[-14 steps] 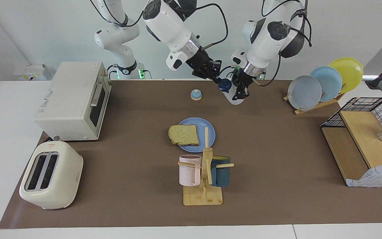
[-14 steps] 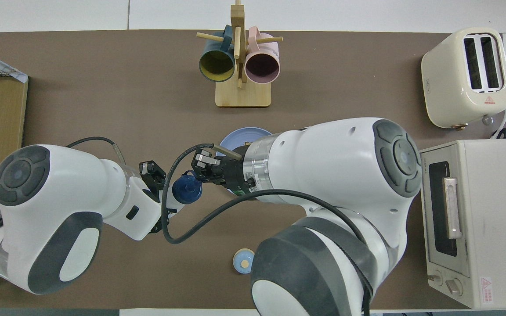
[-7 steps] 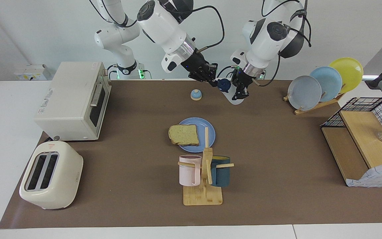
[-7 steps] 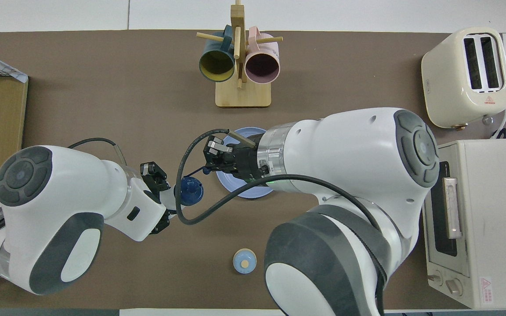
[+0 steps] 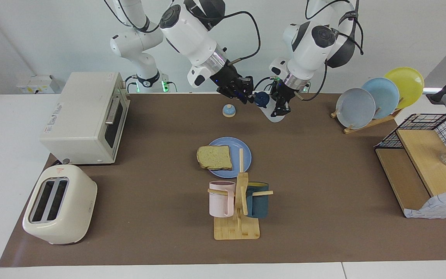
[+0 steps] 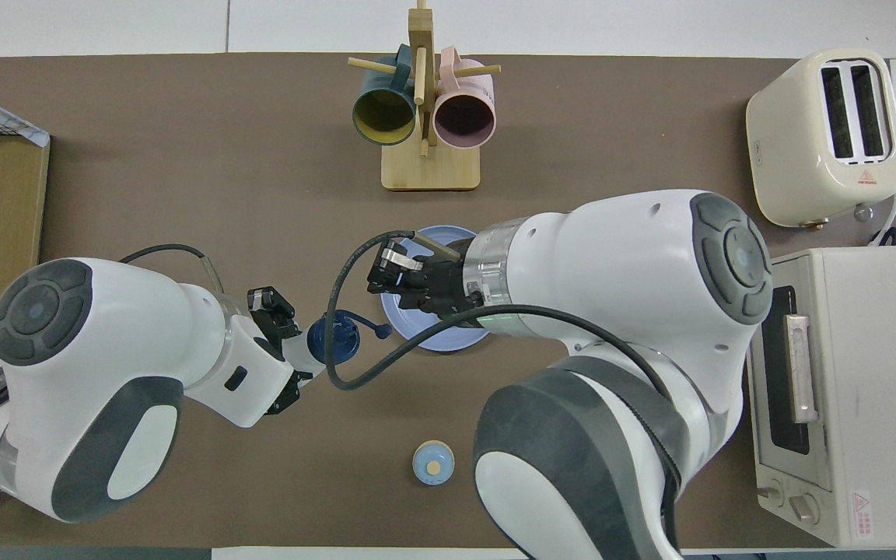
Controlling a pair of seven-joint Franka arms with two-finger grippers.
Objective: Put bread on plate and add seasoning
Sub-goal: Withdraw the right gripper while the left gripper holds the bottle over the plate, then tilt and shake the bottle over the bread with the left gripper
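The bread (image 5: 215, 157) lies on the blue plate (image 5: 243, 154) in the middle of the table, overhanging the rim toward the right arm's end. In the overhead view only part of the plate (image 6: 417, 336) shows; the right arm hides the bread. My left gripper (image 5: 279, 106) is shut on the seasoning bottle (image 5: 271, 114), held tilted above the table beside the bell, navy cap (image 5: 261, 99) toward my right gripper (image 5: 243, 95). The right gripper hangs just apart from the cap. From above, a small blue flap sticks out of the cap (image 6: 333, 340).
A blue-and-tan bell (image 5: 229, 111) stands close to the robots. A wooden mug rack (image 5: 238, 205) with two mugs stands farther than the plate. A toaster (image 5: 60, 203) and oven (image 5: 85, 116) are at the right arm's end, a plate rack (image 5: 378, 99) and wire shelf (image 5: 424, 162) at the left arm's end.
My right gripper has let go of the bottle's cap and drawn back toward the right arm's end. The left gripper still holds the bottle in nearly the same place.
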